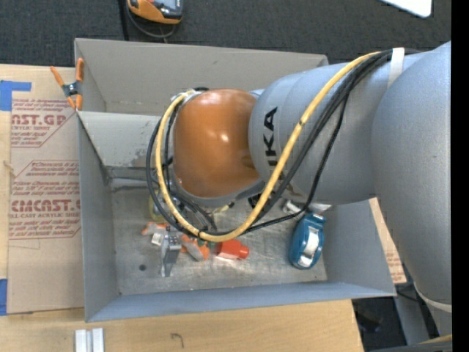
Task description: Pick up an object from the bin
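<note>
A: Where does the claw [169,254] sit?
B: Low over the front left of the bin [99,211] floor, under the arm's orange cover [212,141]. An orange-and-white scrap [192,248] lies just beside it, with a red block [233,251] near.
A: Is it spread or pressed together?
B: Cannot tell, because the cables [165,196] crowd it. It is probably this low because the scraps lie flat. A blue plastic thing [306,242] lies well apart.

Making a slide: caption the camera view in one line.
Gripper low in the grey bin beside a small red piece, a blue-and-white object farther right.
</note>
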{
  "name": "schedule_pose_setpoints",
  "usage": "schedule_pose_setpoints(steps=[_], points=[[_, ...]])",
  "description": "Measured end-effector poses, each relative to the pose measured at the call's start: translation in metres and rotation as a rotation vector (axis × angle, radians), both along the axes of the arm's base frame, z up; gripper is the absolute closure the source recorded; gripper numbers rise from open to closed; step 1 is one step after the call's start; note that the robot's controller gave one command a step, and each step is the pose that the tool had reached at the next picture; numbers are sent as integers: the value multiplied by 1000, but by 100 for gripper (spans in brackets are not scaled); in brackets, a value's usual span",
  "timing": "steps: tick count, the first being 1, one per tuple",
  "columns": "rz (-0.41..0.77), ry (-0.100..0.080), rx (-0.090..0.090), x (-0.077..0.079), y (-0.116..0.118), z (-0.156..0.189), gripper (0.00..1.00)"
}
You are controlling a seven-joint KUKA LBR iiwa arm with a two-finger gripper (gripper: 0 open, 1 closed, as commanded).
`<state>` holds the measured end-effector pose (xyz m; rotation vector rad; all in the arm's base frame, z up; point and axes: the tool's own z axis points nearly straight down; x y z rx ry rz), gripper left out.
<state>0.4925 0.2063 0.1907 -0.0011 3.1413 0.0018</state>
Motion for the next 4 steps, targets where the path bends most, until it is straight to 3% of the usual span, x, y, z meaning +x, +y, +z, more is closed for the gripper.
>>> schedule_pose_setpoints(steps=[1,2,3,4], points=[[-65,-5,2,14,-24,-49,0],[7,-1,0,36,-46,-91,0],[-224,2,0,30,-39,-111,100],[-224,2,-1,30,-39,-111,0]])
